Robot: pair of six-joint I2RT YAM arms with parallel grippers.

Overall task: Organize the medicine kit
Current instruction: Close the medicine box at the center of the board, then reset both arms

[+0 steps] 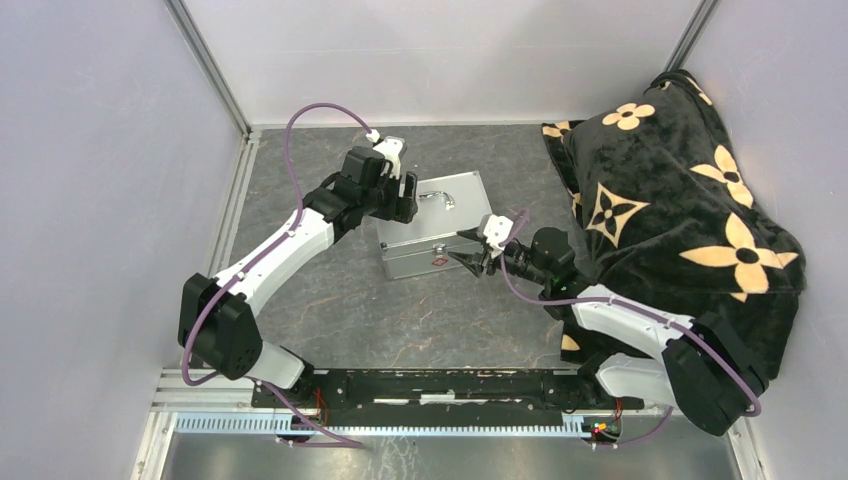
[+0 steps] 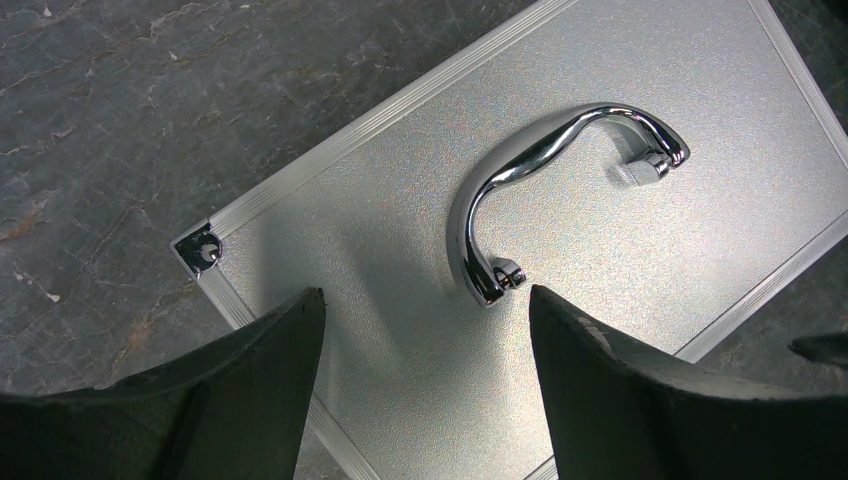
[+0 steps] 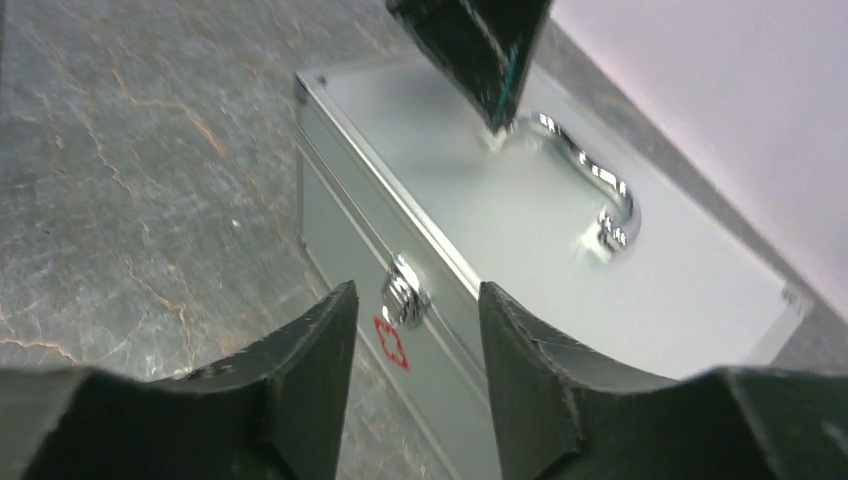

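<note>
Right gripper [image 3: 415,305], half open and empty, faces the latch [image 3: 403,297] of the closed medicine kit [image 1: 440,225] mid-frame, left gripper [image 2: 425,300] wide open and empty above its lid [image 2: 400,250]; a glancing push may slide it unopened.

Your medicine kit [image 1: 432,228] sits on the counter [image 1: 330,300], handle [image 1: 441,199] on top. Your left tool [image 1: 406,196] hangs over its left end, your right tool [image 1: 463,248] faces its front latch [image 3: 404,296]; a blanket [image 1: 690,210] lies farther right.
</note>
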